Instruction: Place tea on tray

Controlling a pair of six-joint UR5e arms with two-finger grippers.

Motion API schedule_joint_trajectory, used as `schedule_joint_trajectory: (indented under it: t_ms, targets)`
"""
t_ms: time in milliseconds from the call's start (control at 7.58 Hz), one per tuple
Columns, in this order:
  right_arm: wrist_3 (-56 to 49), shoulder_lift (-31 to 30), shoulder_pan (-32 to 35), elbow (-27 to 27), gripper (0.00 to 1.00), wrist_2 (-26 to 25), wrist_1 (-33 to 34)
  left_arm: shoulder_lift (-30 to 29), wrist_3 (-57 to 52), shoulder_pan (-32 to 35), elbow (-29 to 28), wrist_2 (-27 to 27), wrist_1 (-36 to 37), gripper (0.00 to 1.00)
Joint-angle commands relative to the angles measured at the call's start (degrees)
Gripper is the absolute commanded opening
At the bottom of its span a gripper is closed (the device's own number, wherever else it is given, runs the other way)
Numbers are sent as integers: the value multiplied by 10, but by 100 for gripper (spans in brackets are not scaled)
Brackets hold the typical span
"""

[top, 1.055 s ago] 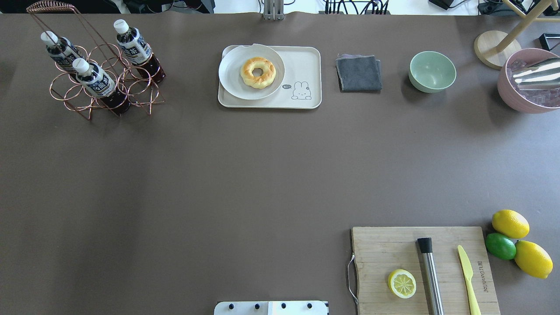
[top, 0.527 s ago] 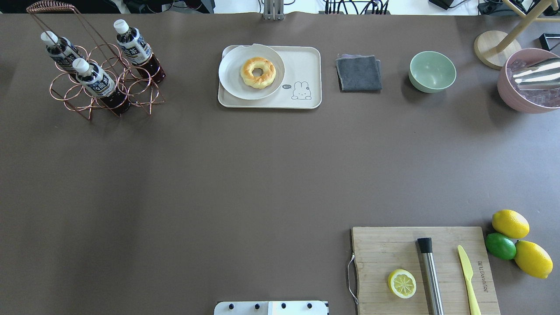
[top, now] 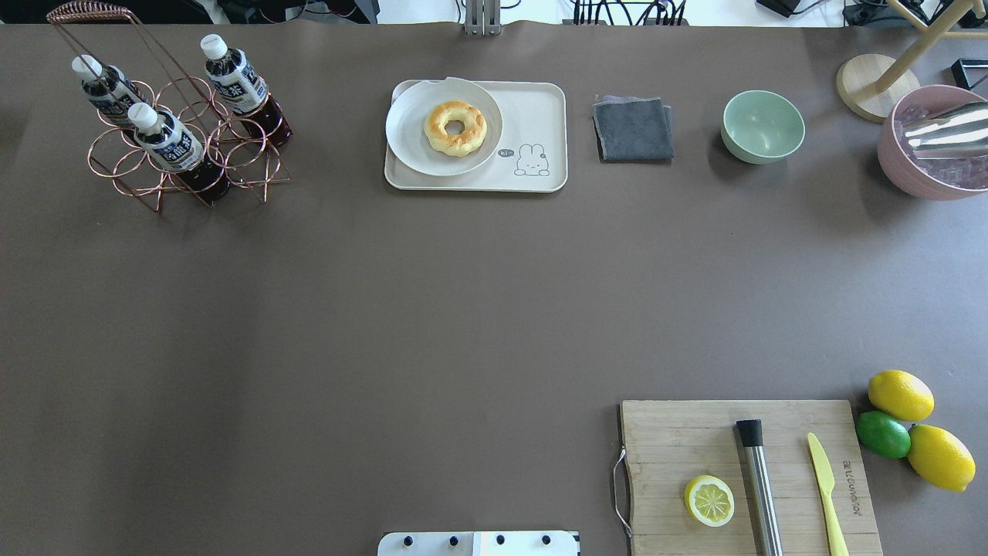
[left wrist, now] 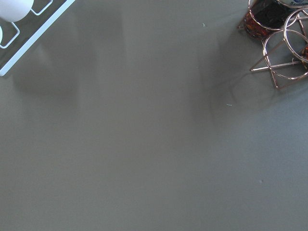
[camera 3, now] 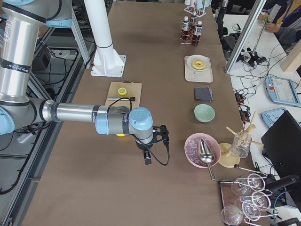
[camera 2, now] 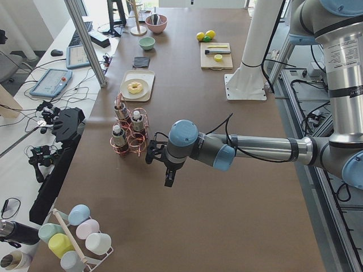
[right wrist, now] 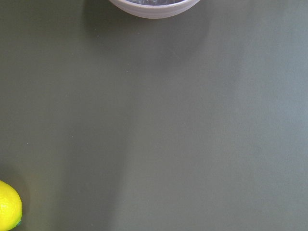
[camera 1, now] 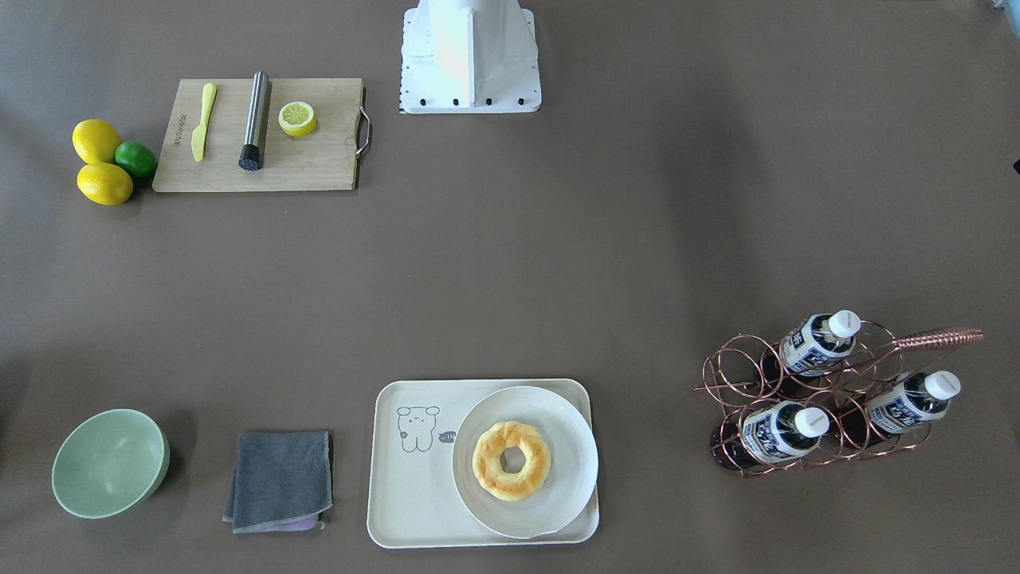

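Though apart from the tea point(camera 2: 117, 137), left tool point(camera 2: 169, 177) of unclear opening

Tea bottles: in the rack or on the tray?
In the rack: all three tea bottles sit in its rings, none on the tray.

place: probably robotics lab | signs: teach pendant point(camera 2: 51, 83), cables point(top: 617, 11), aluminium post point(camera 2: 85, 39)
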State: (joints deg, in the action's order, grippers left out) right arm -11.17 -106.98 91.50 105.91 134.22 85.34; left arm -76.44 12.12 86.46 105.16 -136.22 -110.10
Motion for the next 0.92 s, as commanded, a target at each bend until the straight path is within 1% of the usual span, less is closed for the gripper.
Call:
schedule_joint_trajectory:
  t_ms: [0,264,396,659,791]
  targets:
    - [0,-6,0,-1,100,1,0,7,-6,3,6,-5,-2,97]
    - [1,-6,0,-1,100,1,1,16,-10,-6,7,-4,-5,97]
    - [0,-7,0,-2,100,2,1,16,-33,-7,5,-4,-4,97]
    - [1,-7,0,-10,100,2,0,16,-47,-10,4,16,-4,97]
    - [0,-7,0,-10,100,2,0,16,-47,-10,6,17,-4,97]
